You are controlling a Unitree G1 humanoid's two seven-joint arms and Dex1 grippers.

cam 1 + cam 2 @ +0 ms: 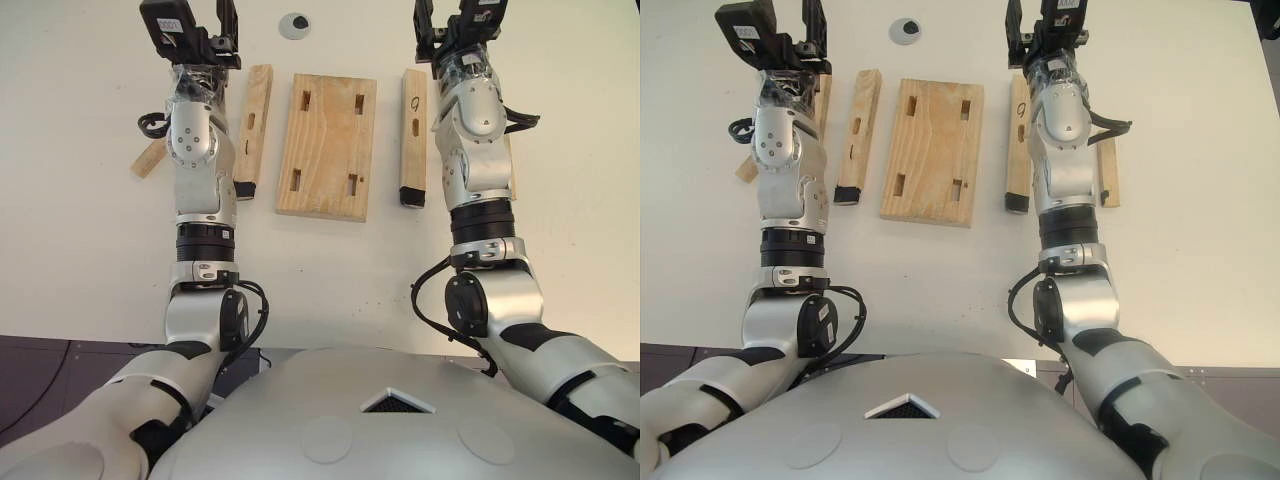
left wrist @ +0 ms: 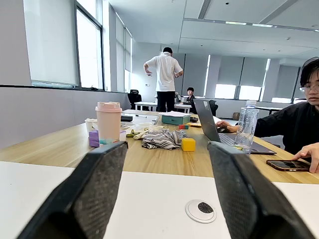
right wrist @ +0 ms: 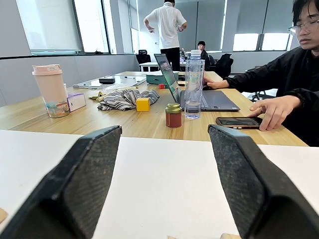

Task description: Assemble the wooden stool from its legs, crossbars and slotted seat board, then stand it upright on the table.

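Left gripper (image 1: 197,20) partly open, nothing between its pads (image 2: 84,199), over the white surface (image 1: 90,230) at 10 o'clock of the slotted seat board (image 1: 327,146). Right gripper (image 1: 455,18) just as wide, also holding nothing, at 2 o'clock of the board. Board lies flat, four slots up. Left leg (image 1: 253,130) lies just beside it at 9 o'clock, right leg (image 1: 413,137) at 3 o'clock, neither touching it. Left crossbar (image 1: 150,158) pokes out from under the left arm; right crossbar (image 1: 1107,170) lies beyond the right leg. Grey grommet (image 1: 295,25) at 11 o'clock.

handwritten digit 9, on the wooden leg (image 1: 413,140) right of the seat board (image 1: 327,145)
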